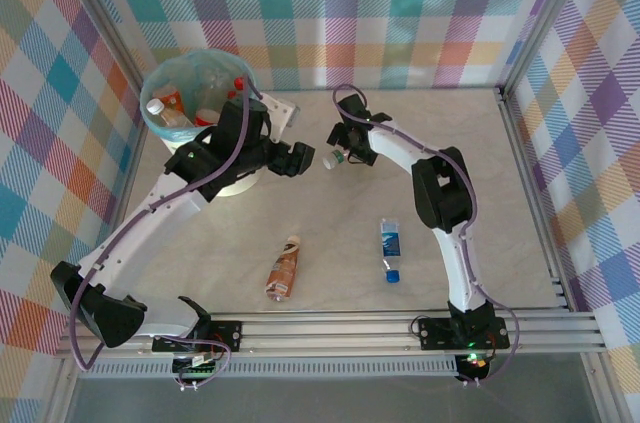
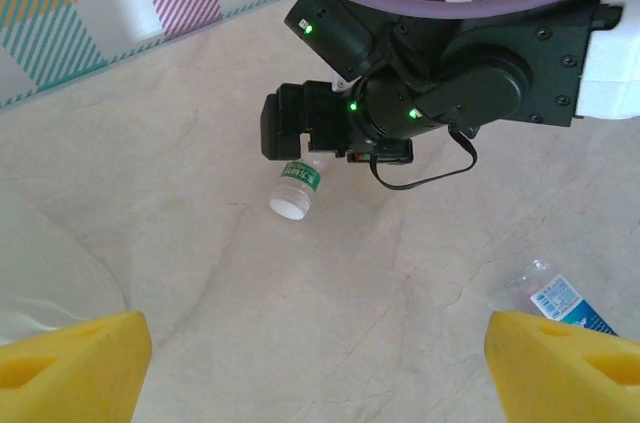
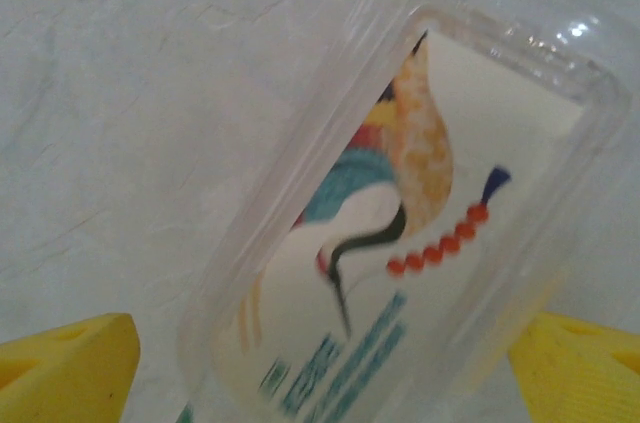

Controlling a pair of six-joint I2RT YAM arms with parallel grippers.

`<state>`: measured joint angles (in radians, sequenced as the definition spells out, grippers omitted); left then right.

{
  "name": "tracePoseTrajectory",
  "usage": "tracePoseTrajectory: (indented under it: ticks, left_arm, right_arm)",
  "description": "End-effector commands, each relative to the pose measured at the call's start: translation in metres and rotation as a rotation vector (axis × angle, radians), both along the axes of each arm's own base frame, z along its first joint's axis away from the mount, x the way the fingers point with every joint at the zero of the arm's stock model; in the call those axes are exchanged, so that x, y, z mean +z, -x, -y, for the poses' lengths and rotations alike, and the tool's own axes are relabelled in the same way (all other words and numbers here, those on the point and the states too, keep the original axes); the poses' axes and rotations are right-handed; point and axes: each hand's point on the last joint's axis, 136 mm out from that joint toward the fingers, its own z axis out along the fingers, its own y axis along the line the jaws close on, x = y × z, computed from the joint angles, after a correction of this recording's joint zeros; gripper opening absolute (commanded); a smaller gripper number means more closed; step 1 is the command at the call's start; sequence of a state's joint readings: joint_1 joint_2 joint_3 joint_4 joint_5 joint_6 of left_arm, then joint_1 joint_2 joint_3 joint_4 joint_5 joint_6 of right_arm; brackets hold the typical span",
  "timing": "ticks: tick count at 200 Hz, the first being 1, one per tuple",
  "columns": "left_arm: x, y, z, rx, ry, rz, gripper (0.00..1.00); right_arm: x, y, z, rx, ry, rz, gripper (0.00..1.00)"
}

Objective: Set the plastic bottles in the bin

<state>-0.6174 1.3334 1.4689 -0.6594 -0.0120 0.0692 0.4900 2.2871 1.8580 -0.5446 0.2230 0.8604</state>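
Between the fingers of my right gripper [image 3: 320, 353] is a clear bottle [image 3: 400, 223] with a crane label. My left gripper [image 2: 318, 363] is released, with nothing between its fingers. A blue-labelled bottle [image 2: 556, 295] lies just beyond its right finger. Farther off, behind my left wrist, stands the bin [image 1: 180, 65] with bottles [image 1: 170, 108] inside.

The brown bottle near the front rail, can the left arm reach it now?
Probably yes: the left gripper is open and empty, and the brown bottle lies on the table with nothing over it.
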Motion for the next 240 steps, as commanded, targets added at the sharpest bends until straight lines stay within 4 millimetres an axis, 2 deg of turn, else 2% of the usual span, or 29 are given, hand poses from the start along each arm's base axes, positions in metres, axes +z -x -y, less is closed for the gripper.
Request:
tracePoseTrajectory:
  ticks: [1,50,75,111,167,219,240]
  left_arm:
    - [0.008,0.003,0.000,-0.015,-0.006,0.042,0.87]
    - [0.008,0.006,-0.001,-0.010,0.008,0.025,0.87]
    - [0.008,0.009,-0.003,0.009,0.030,0.007,0.87]
    - [0.005,0.012,-0.010,0.064,0.061,-0.015,0.87]
    - [0.014,0.013,-0.017,0.129,0.106,-0.028,0.87]
    - [0.016,0.009,-0.019,0.175,0.131,-0.037,0.87]
    - [0.011,0.009,-0.019,0.200,0.147,-0.074,0.87]
  right_arm:
    - [-0.008,-0.002,0.002,-0.028,-0.014,-0.031,0.89]
    - [-0.024,0.012,0.007,-0.021,-0.030,-0.074,0.74]
    - [-0.023,0.020,0.008,-0.001,-0.041,-0.073,0.66]
    - [-0.012,0.028,0.007,0.081,-0.041,-0.052,0.59]
    - [0.017,0.049,0.004,0.180,-0.089,-0.003,0.56]
    - [0.031,0.068,0.003,0.231,-0.128,-0.006,0.55]
    - [0.035,0.075,0.000,0.254,-0.151,-0.005,0.55]
